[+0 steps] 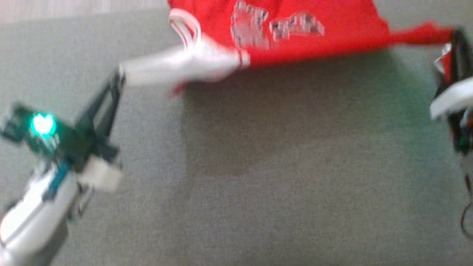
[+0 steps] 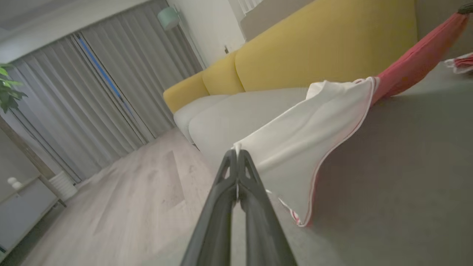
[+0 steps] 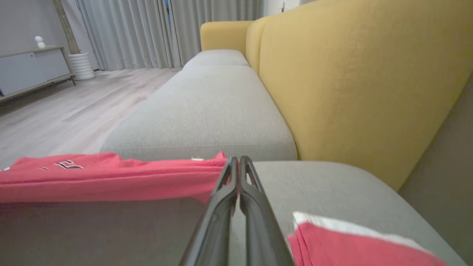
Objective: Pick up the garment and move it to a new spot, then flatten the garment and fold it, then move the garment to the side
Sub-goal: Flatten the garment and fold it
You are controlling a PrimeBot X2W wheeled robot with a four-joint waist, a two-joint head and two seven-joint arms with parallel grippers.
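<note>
In the head view, which is blurred, the red T-shirt with white sleeves and a pale chest print point(image 1: 295, 33) hangs stretched between both arms, casting a shadow on the grey fabric sofa seat point(image 1: 295, 184) beneath it. The left gripper point(image 1: 119, 78) pinches the end of a white sleeve. The right gripper point(image 1: 457, 37) is clamped on a drawn-out red tail of cloth. This looks like the flattening step, so both arms should descend level and together, with an even pull.

In the left wrist view, the left gripper point(image 2: 237, 150) is closed on only the very edge of the white sleeve point(image 2: 306, 136). That is a thin bite, and a hard tug could slip it, so gentle tension is better than a snap.

In the right wrist view, the right gripper point(image 3: 238, 162) is pressed together on the red cloth point(image 3: 111, 181). A loose red-and-white fold point(image 3: 351, 244) lies on the seat just beside it. I cannot tell whether it belongs to the shirt, but it should not be trapped underneath when the shirt is laid down.
</note>
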